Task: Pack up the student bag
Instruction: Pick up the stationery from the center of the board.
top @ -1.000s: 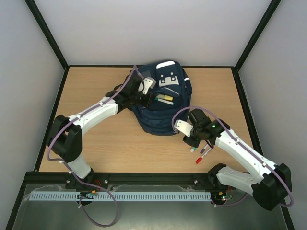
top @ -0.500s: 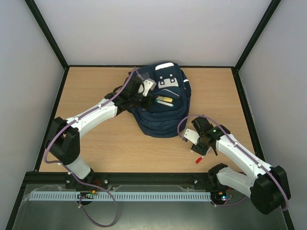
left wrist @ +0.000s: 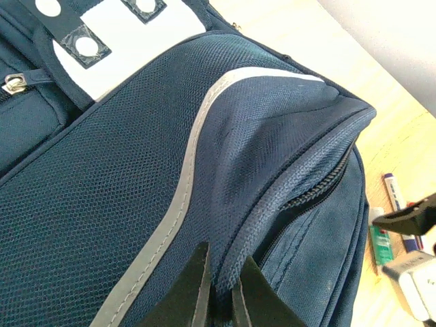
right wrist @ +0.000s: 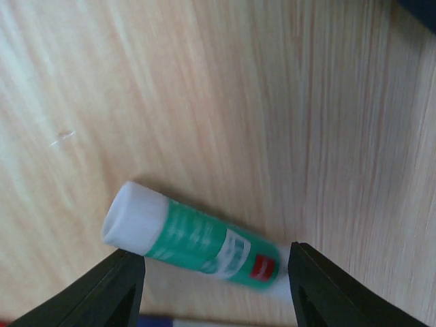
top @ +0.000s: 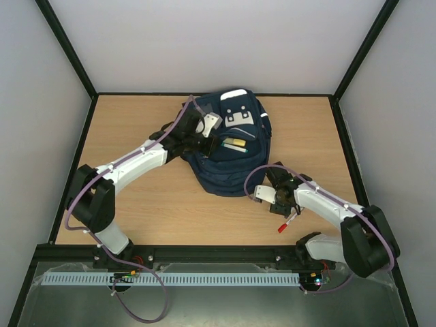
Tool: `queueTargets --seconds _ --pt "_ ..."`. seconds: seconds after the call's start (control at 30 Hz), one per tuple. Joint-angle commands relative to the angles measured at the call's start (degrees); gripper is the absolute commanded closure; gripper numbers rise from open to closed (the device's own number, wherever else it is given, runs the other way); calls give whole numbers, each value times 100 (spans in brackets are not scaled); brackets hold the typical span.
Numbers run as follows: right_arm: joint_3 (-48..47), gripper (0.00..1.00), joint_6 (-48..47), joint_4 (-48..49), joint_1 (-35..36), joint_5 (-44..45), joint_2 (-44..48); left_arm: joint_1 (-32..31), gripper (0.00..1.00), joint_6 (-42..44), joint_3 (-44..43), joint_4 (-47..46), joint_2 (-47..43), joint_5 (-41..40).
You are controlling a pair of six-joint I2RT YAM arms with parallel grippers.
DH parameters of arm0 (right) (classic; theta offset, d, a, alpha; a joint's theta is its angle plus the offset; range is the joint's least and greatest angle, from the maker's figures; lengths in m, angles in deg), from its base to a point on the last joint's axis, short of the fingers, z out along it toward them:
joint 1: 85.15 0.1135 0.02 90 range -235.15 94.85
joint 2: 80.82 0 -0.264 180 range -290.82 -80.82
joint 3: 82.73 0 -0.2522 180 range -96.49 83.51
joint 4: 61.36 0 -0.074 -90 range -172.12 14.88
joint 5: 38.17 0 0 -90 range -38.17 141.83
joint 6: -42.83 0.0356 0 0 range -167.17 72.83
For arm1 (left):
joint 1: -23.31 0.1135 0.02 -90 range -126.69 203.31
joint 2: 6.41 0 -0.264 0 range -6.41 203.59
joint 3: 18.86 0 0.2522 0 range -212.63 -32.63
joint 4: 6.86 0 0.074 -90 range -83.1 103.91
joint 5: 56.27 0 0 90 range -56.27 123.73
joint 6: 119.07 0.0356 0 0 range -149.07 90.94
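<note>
The student bag (top: 231,160), navy blue with a grey-white front patch, lies at the table's middle back; its open front pocket shows a yellow item (top: 236,142). My left gripper (top: 203,139) is shut on a fold of the bag's fabric beside the zipper, seen close in the left wrist view (left wrist: 221,300). My right gripper (top: 281,206) is low over the table right of the bag. It is open, with a green glue stick with a white cap (right wrist: 197,238) lying on the wood between its fingers (right wrist: 214,289). I see no contact between the fingers and the stick.
A red-capped pen (top: 286,223) lies just in front of my right gripper. A blue pen (left wrist: 396,201) lies beside the glue stick (left wrist: 380,235) in the left wrist view. Black frame posts and grey walls bound the table (top: 150,204).
My right gripper has moved left and down over the glue stick and pens, its arm folding closer to the bag. The left gripper has held its grip on the bag.
</note>
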Motion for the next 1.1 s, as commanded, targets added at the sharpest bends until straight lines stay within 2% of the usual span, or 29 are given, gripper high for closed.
queueTargets --seconds 0.0,0.1,0.27,0.47,0.7,0.87,1.07 --pt "88 41 -124 275 -13 239 -426 -108 97 -131 9 -481 -282 290" --pt "-80 43 99 235 -16 -9 -647 -229 97 -119 32 -531 -401 336" --pt "-500 54 634 -306 -17 -500 -1261 -486 97 60 9 -457 -476 178" --pt "-552 57 998 -633 -7 -749 -1011 -588 97 205 -13 -360 -580 82" --pt "-446 48 1125 -646 -19 -95 -556 -601 97 360 -70 -140 -419 -280" --pt "-360 51 1148 -542 -20 249 -692 -615 97 373 -245 137 -312 -489" --pt "-171 62 1115 -501 -20 552 -908 -633 97 425 -268 211 -318 -622"
